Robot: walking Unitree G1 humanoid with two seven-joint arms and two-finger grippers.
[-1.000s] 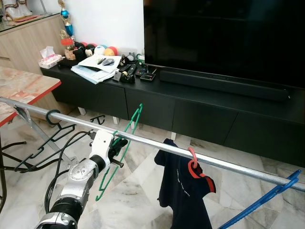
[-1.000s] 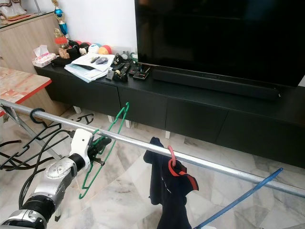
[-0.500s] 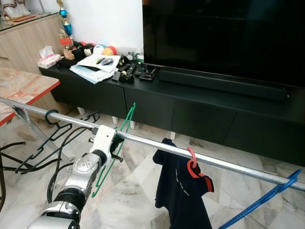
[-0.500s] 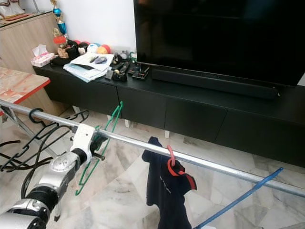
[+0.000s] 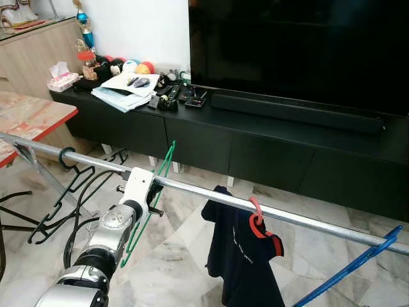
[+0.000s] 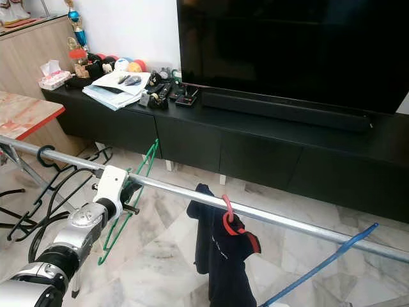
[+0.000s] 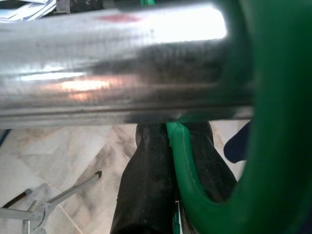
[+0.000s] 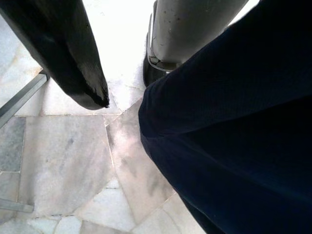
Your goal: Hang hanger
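At the lower left of the left eye view you can see your silver left arm reaching up to the shiny metal rail point(image 5: 211, 196). Your left gripper point(image 5: 153, 194) sits right at the rail, and its two black fingers point(image 7: 146, 180) are pressed on the green hanger point(image 5: 150, 208), pinching the wire between them. In the left wrist view the hanger's fat green hook point(image 7: 273, 122) curls over the top of the rail, so the hook is on the rail. The rest of the green hanger hangs down tilted, below the rail, in the left middle of the picture.

In the right wrist view your right gripper point(image 8: 73, 58) shows one black finger at the upper left, over pale marble floor point(image 8: 63, 161), next to dark blue cloth point(image 8: 234, 126). You cannot tell if that gripper is spread or pressed together.

A bit further along the rail, near the middle, a dark blue shirt point(image 5: 243, 256) hangs on a red hanger point(image 5: 259, 224). At the lower right a blue hanger point(image 5: 358, 268) leans by the rail. At the left, black hangers point(image 5: 70, 179) hang from the rail.

Further back is a long black TV cabinet point(image 5: 268, 147) with papers point(image 5: 124, 89), small toys and remotes on its left end. A big dark TV point(image 5: 300, 51) stands on it at the upper right
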